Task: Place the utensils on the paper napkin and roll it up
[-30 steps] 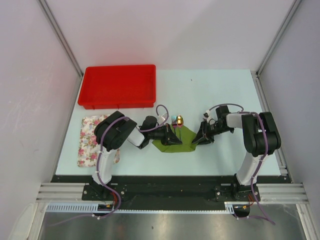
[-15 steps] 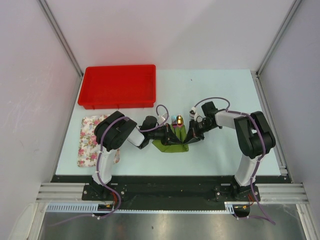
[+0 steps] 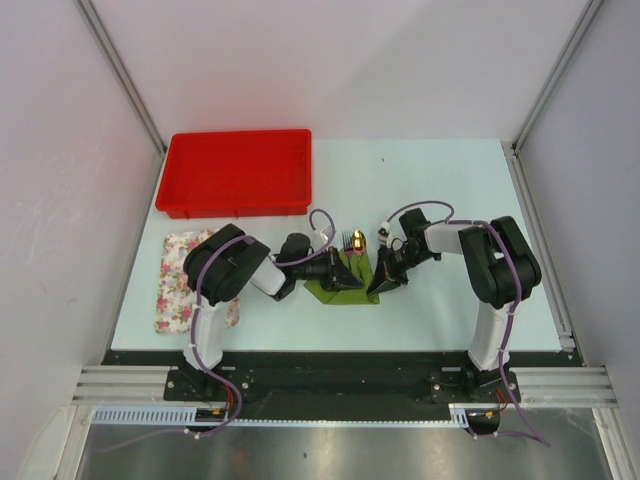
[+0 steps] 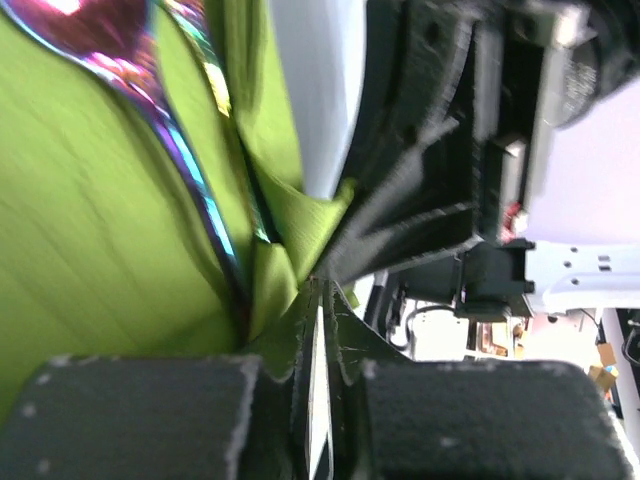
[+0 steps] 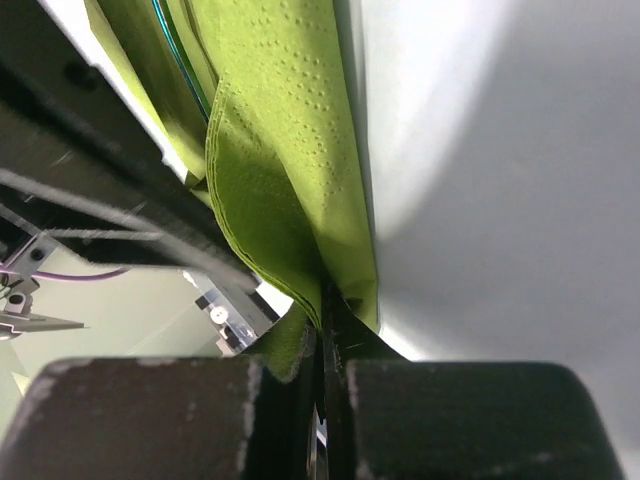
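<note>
— Left gripper is shut with its tips over the middle of the paper napkin, close to the right gripper. Why there?
— Because the right gripper, jaws pinched closed on green paper, holds the 3 o'clock edge folded inward, down at the table. That side looks meant to wrap the utensils.
— And the cutlery?
— Lying along the napkin's centre, heads poking out toward 12 o'clock, a pink-purple piece running down the crease. The napkin sits mid-table, near the arms, folded inward but not yet rolled.
</note>
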Motion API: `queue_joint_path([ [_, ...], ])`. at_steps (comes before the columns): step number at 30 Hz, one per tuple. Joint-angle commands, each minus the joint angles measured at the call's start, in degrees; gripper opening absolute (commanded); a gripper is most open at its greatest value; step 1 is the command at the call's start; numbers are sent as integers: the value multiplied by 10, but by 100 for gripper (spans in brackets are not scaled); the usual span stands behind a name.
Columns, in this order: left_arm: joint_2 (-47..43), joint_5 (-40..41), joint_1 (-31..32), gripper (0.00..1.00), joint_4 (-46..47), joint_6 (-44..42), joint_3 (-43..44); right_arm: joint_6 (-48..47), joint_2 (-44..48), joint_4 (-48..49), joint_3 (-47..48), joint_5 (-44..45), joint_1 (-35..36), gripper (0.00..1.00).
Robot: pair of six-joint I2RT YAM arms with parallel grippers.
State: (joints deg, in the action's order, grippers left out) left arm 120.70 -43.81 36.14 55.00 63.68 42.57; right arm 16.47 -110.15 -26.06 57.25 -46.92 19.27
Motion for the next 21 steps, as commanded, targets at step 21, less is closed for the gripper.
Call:
queue_joint_path([
  [21, -70, 21, -16, 2, -171, -80, -20, 32, 27, 20, 8, -14, 10, 0],
])
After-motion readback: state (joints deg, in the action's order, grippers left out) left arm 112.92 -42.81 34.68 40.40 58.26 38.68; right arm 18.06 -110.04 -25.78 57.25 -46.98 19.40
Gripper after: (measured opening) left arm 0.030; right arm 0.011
